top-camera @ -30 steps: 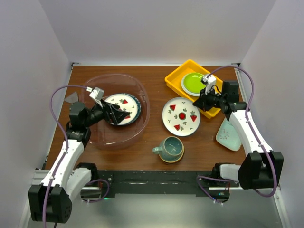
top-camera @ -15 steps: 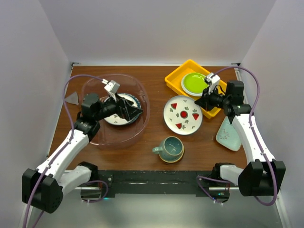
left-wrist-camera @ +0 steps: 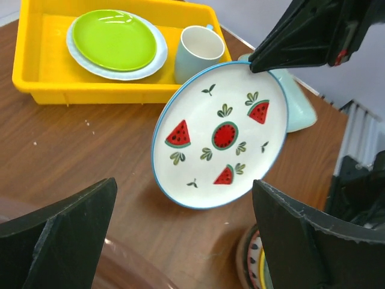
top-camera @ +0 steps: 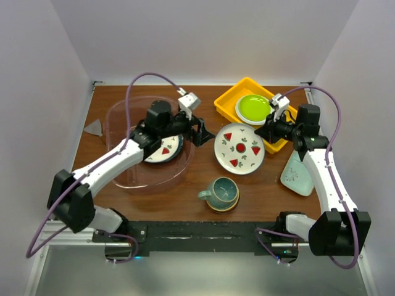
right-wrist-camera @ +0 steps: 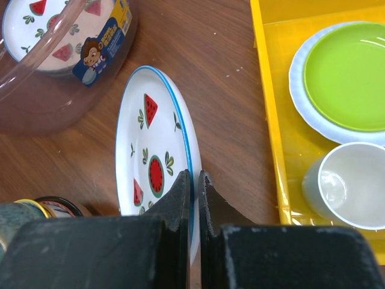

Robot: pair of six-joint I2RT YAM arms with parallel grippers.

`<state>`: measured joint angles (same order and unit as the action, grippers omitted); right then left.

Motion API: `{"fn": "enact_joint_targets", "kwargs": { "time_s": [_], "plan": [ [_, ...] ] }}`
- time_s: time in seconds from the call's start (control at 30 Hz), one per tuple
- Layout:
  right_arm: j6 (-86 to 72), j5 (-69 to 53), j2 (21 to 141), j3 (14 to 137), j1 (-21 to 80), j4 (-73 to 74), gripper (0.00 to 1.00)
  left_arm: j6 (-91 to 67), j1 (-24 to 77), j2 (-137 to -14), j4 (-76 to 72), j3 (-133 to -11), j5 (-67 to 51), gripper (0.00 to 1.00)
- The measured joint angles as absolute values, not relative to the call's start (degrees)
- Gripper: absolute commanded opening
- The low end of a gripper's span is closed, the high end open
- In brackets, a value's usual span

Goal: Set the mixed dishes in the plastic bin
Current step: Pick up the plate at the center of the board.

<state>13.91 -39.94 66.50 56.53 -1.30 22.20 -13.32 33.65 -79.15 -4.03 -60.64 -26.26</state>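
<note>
My right gripper [top-camera: 266, 131] [right-wrist-camera: 195, 177] is shut on the right rim of a white watermelon plate [top-camera: 239, 148] [left-wrist-camera: 222, 135] [right-wrist-camera: 150, 156], holding it tilted with its left edge low over the table. My left gripper [top-camera: 200, 132] [left-wrist-camera: 186, 241] hangs open just past the plastic bin's [top-camera: 123, 166] [right-wrist-camera: 60, 78] right rim, facing that plate with nothing between its fingers. Another watermelon plate [top-camera: 162, 150] [right-wrist-camera: 60, 24] lies inside the bin. A teal mug [top-camera: 220, 193] on a saucer stands near the front. A pale mint dish [top-camera: 297, 174] [left-wrist-camera: 301, 108] lies at the right edge.
A yellow tray [top-camera: 229, 98] [left-wrist-camera: 36, 78] [right-wrist-camera: 271, 120] at the back right holds a lime-green plate [top-camera: 254, 108] [left-wrist-camera: 114, 39] [right-wrist-camera: 346, 75] and a plain white cup [left-wrist-camera: 201, 51] [right-wrist-camera: 349, 183]. A small grey piece [top-camera: 94, 127] lies left of the bin.
My left arm has swung out of the bin to the right, its open gripper now beyond the bin's right rim. The right gripper has shifted the plate slightly.
</note>
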Motion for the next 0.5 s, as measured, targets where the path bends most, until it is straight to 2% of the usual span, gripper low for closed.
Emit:
{"fn": "enact_joint_targets", "kwargs": {
  "time_s": [0.43,0.5],
  "plan": [
    [13.5,-42.6,67.2,56.5,-1.5,22.2,0.00,8.2,37.2,-104.5,8.3,-81.8,-28.9,1.00],
    [13.5,-43.2,67.2,56.5,-1.5,22.2,0.00,10.0,37.2,-106.9,10.3,-84.6,-30.9,0.95]
  ]
}}
